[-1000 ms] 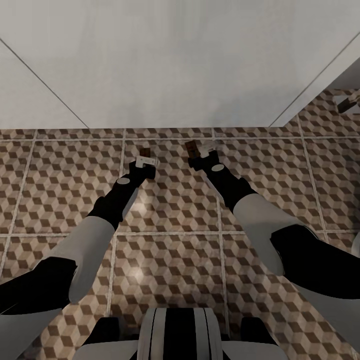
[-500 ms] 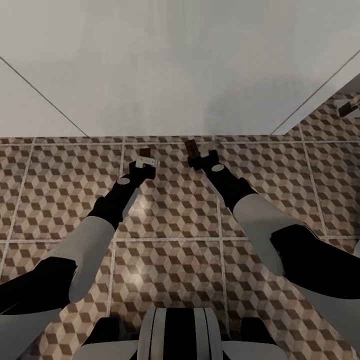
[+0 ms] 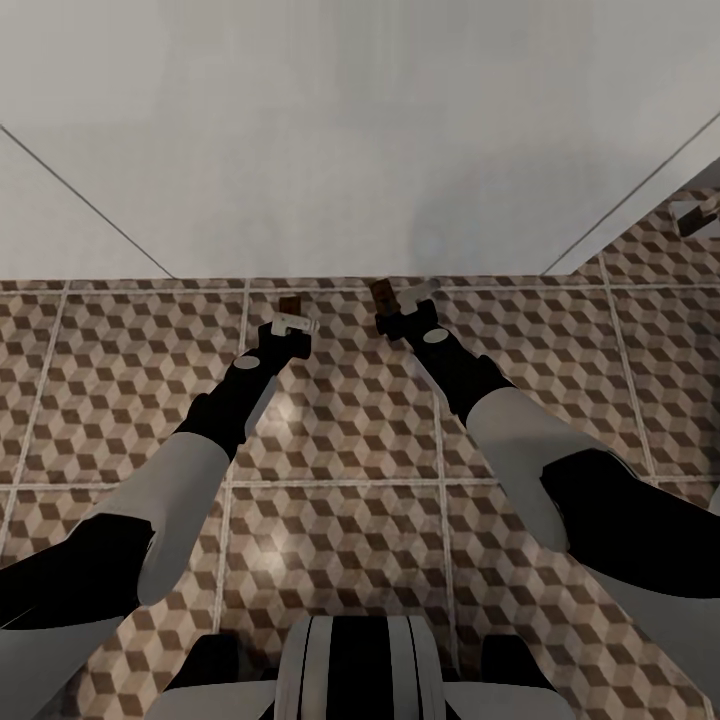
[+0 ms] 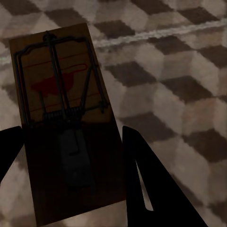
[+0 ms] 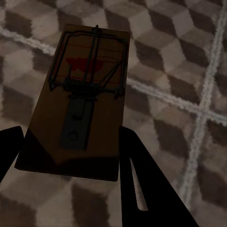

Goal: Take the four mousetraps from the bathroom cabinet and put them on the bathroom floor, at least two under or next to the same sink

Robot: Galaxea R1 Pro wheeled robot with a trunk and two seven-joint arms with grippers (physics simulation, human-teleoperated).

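My left gripper (image 3: pixel 291 312) is shut on a mousetrap (image 3: pixel 291 303), a tan board with dark wire and a red mark (image 4: pixel 61 85), held just above the bathroom floor (image 3: pixel 340 400). My right gripper (image 3: pixel 393 303) is shut on a second mousetrap (image 3: pixel 381 292), whose board (image 5: pixel 82 80) lies between the dark fingers. Both traps hang close to the edge of a wide white surface (image 3: pixel 360 150); I cannot tell whether it belongs to the sink. A third mousetrap (image 3: pixel 697 213) lies on the floor at the far right. The cabinet is out of view.
Cube-patterned tiles with pale grout lines spread under both arms. The white surface closes off the far side, and its corner leaves a strip of floor at the right. My own base (image 3: pixel 355 665) sits at the near edge.
The whole picture has shifted a little: the white surface's edge now sits lower in the head view. Both grippers keep their traps in the same pose.
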